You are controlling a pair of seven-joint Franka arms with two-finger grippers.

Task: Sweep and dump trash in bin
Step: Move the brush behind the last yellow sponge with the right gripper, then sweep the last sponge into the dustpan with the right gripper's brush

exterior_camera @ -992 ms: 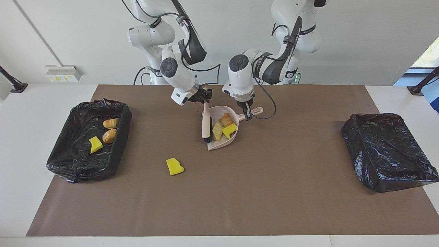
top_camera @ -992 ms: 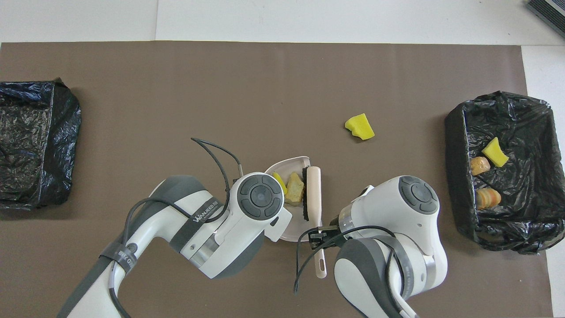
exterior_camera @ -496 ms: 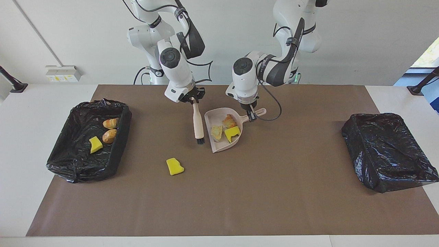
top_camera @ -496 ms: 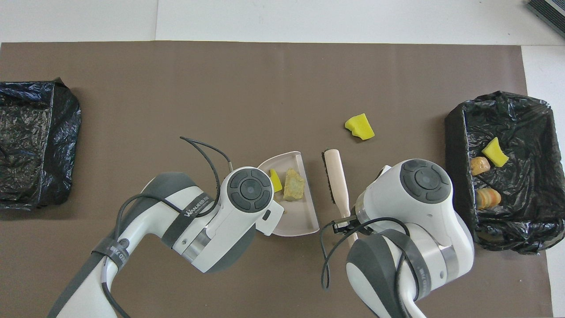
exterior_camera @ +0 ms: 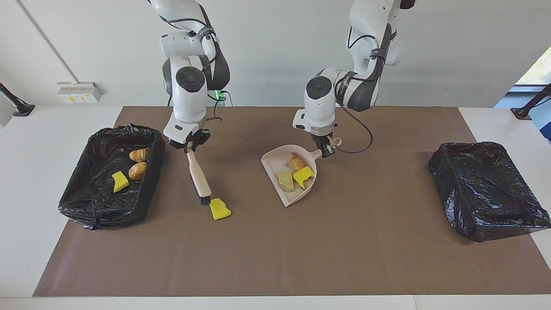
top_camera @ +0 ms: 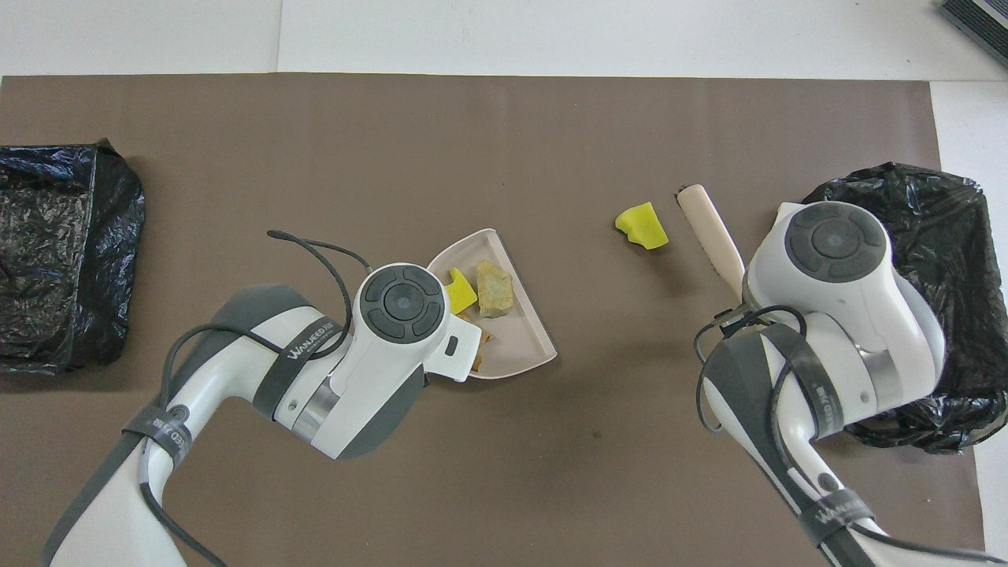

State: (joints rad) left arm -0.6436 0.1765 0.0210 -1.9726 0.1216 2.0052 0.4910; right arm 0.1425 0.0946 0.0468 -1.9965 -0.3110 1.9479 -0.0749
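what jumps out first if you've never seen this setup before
Two white arms work over a brown mat: the right pincer holds a beige brush whose bristles sit right beside a loose yellow sponge chunk. The left pincer holds a beige dustpan already carrying three scraps. A black-lined bin at the right arm's end holds more scraps.

Brown mat (exterior_camera: 275, 258) covered most of the white bench (exterior_camera: 34, 142); bare bench strips at 3 and 9 o'clock, facing view. Pale socket box (exterior_camera: 77, 91) on wall (exterior_camera: 275, 51), 10 o'clock. Black slanted bracket (exterior_camera: 13, 103) at 9 o'clock, second bracket (exterior_camera: 531, 103) at 3. Window (exterior_camera: 536, 69) at 2 o'clock. Dark ridged object (top_camera: 976, 20) at overhead 1 o'clock corner, unclear what.
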